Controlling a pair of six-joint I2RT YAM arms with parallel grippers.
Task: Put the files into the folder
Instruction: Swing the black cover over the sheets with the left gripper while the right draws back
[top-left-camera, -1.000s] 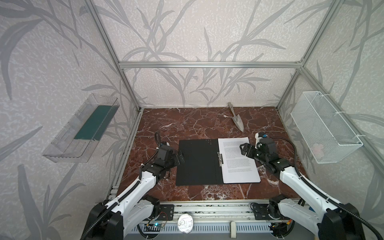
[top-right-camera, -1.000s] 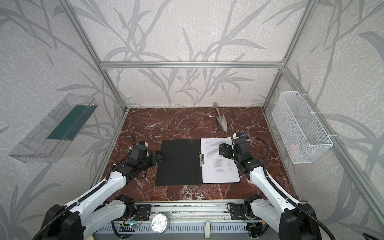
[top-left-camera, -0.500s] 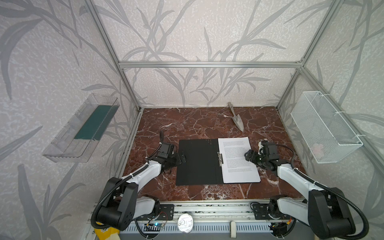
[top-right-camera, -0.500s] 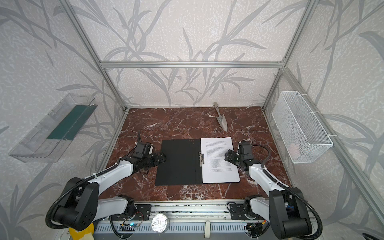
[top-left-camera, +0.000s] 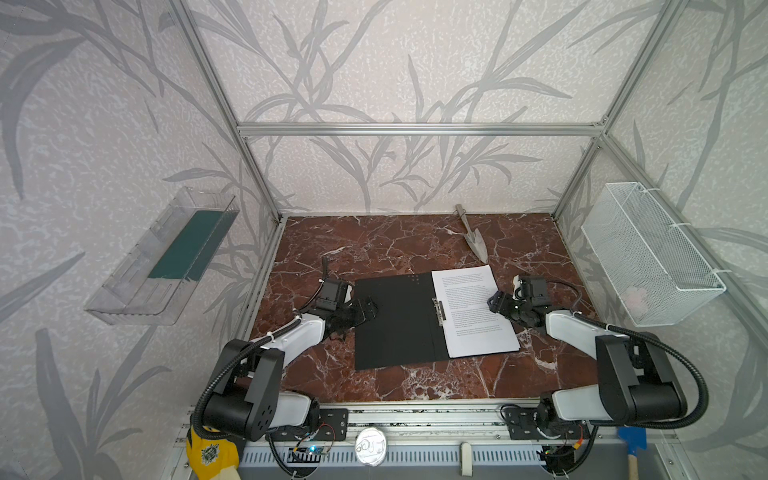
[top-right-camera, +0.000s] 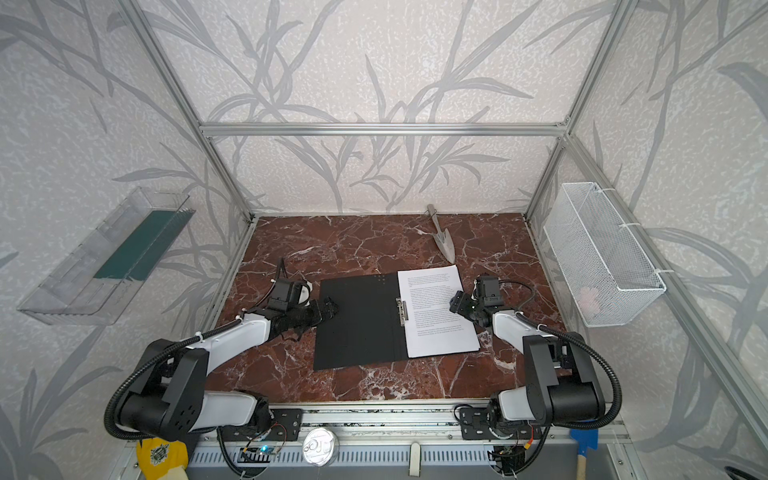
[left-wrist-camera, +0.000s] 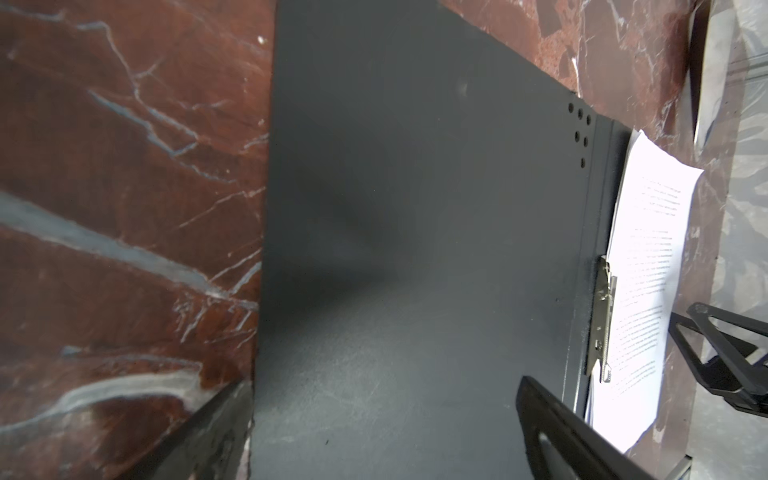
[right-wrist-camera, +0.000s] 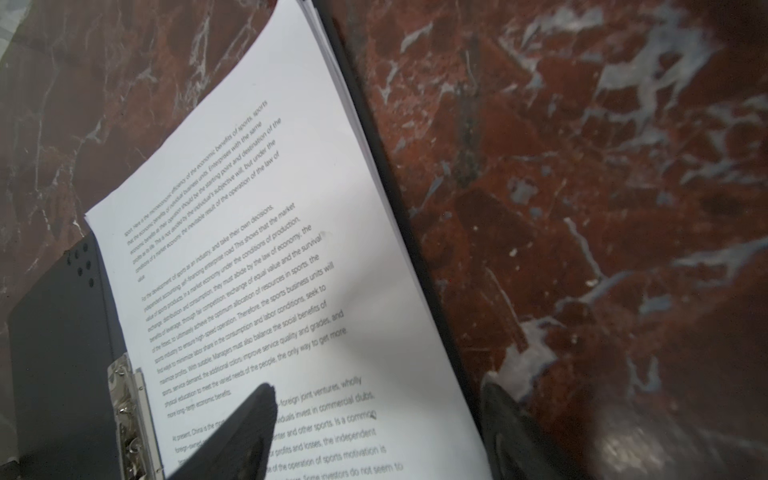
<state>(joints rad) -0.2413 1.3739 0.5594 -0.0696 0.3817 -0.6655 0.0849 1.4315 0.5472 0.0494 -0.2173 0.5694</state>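
Observation:
The black folder (top-left-camera: 395, 320) (top-right-camera: 357, 324) lies open and flat on the marble table. Its left cover is bare, and a metal clip (top-left-camera: 439, 309) runs along the spine. The files (top-left-camera: 473, 316) (top-right-camera: 440, 316), a stack of white printed sheets, rest on its right half. My left gripper (top-left-camera: 368, 309) (left-wrist-camera: 384, 384) is open and low, straddling the left edge of the folder's (left-wrist-camera: 415, 208) cover. My right gripper (top-left-camera: 496, 301) (right-wrist-camera: 378, 386) is open, with one finger over the files (right-wrist-camera: 270, 208) and the other beyond the folder's right edge, above the marble.
A metal trowel (top-left-camera: 473, 239) lies at the back of the table. A white wire basket (top-left-camera: 648, 253) hangs on the right wall. A clear shelf holding a dark green pad (top-left-camera: 187, 245) hangs on the left wall. A yellow glove (top-left-camera: 212, 453) sits below the front rail.
Both arms have dropped low toward the table. The left gripper has slid right onto the folder's left edge. The right gripper's jaws have narrowed slightly at the sheets' right edge.

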